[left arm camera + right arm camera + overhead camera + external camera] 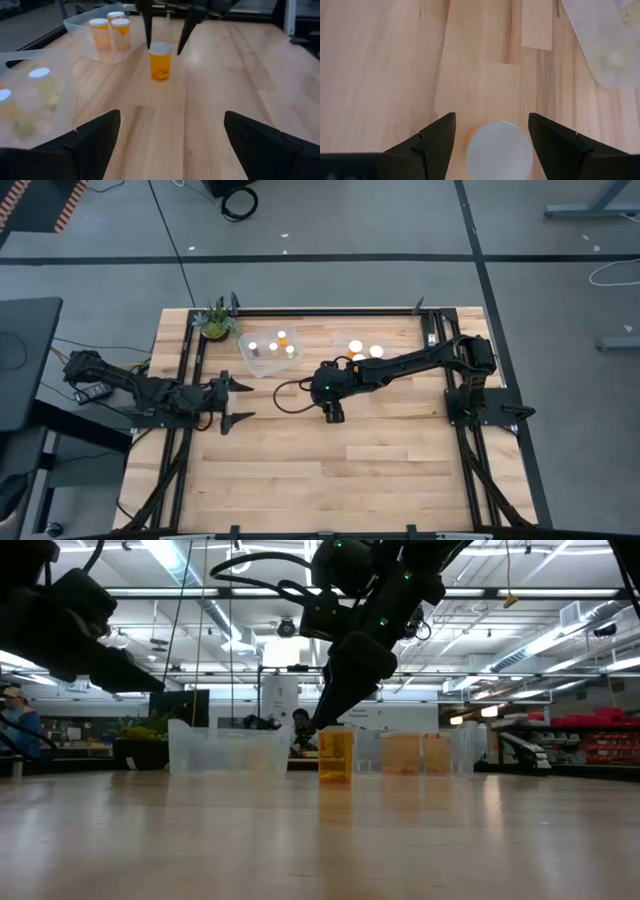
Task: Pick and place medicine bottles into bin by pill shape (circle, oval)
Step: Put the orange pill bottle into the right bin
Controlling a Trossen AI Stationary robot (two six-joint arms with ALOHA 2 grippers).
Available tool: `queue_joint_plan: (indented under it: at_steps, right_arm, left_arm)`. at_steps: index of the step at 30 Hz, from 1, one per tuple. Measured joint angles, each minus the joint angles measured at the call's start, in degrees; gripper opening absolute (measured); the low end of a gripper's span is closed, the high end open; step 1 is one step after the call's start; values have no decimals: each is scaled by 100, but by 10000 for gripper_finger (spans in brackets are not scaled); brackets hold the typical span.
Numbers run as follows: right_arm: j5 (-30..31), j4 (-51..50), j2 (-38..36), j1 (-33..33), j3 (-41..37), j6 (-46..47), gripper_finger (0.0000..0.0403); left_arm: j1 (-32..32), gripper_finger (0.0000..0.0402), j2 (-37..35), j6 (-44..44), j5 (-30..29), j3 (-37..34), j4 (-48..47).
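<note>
An orange medicine bottle with a white cap [160, 61] stands upright on the wooden table near its middle; it also shows in the low view [336, 757] and the right wrist view [499, 150]. My right gripper [491, 117] is open, points down over it, and its fingers stand on either side of the cap without touching it; in the high view this gripper [333, 416] hides the bottle. My left gripper [243, 401] is open and empty at the table's left, facing the bottle.
A clear bin [246, 358] at the far middle holds several white-capped bottles. More capped bottles [357, 348] stand to its right, in a second clear bin [95, 50]. A small green plant [215, 320] stands at the far left corner. Bare wood lies toward the near edge.
</note>
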Motion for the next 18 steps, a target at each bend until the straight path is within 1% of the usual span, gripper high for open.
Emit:
queue_joint_plan:
  at_steps: [5,8,11,18]
  right_arm:
    - [0,-45,0,0,0,64,258]
    - [0,-52,0,-32,0,69,258]
    - [0,-70,7,-87,-7,69,258]
    - [-26,8,85,-205,-141,166,258]
  left_arm:
    - [-3,368,-33,75,493,-25,151]
    - [0,368,-38,160,711,-150,590]
    - [11,368,-30,163,715,-258,812]
    - [17,368,-34,79,702,-258,880]
